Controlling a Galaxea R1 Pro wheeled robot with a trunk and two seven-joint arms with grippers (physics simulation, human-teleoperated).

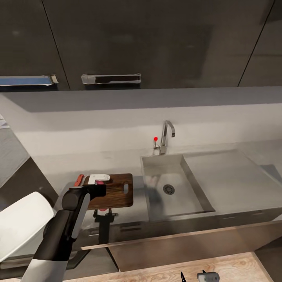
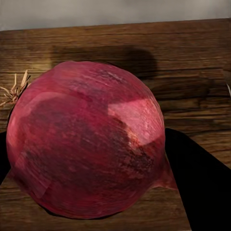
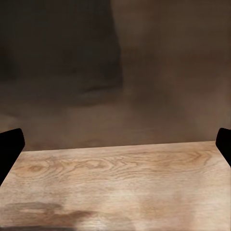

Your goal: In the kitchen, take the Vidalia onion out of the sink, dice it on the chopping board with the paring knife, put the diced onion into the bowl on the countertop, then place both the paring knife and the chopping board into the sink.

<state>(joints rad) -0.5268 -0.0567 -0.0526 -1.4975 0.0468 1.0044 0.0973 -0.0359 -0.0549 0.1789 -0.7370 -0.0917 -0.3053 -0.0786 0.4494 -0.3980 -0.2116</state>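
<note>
Grey countertop (image 1: 117, 164) carries the chopping board (image 1: 117, 194), where the red-skinned onion (image 2: 86, 139) sits between the left gripper's (image 1: 101, 184) jaws and, being round, could roll off once released; right gripper (image 3: 115, 144) jaws spread wide, empty.

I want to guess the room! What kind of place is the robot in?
A kitchen, most likely: a steel sink with a tap, a chopping board on the countertop, dark cabinets above.

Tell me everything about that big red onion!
The round, dark red onion has glossy, streaky papery skin with a shiny highlight, and dry straw-coloured roots at one end. It is whole, uncut, lying on the dark brown wooden chopping board. The left gripper's black fingers flank it on both sides.
</note>
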